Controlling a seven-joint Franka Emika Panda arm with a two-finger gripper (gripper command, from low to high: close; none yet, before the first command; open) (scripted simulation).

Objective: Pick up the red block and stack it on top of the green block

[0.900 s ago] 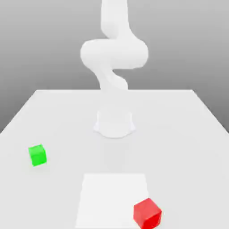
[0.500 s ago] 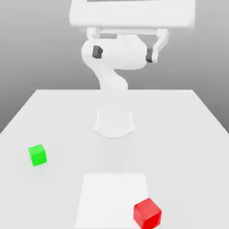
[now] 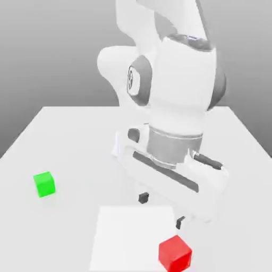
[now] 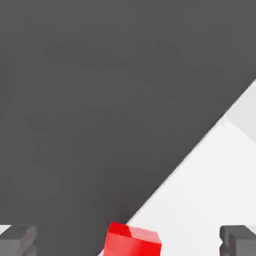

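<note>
The gripper (image 3: pixel 161 211) hangs above the near part of a white table (image 3: pixel 69 143), pointing down, with its 2 dark fingertips (image 3: pixel 143 198) spread wide apart and nothing between them. In the hand view the same gripper (image 4: pixel 128 240) shows a grey pad (image 4: pixel 18 239) at each side, with the red block (image 4: pixel 132 241) in the gap between them and touching neither.

In the exterior view the red block (image 3: pixel 175 253) sits on the table near the front edge, toward the exterior view's right. It rests at the near right corner of a slightly brighter white square patch (image 3: pixel 133 234) on the tabletop. The fingertips hang above it and a little farther back, clear of its top face.

The white hand bar slants across the middle of the exterior view, and the bulky white arm (image 3: pixel 175 90) rises behind it to the top of the frame.

The green block (image 3: pixel 44 184) sits on the table well apart from the red block, toward the exterior view's left and somewhat farther back. It rests flat and alone.

Behind the table the backdrop is plain grey.
</note>
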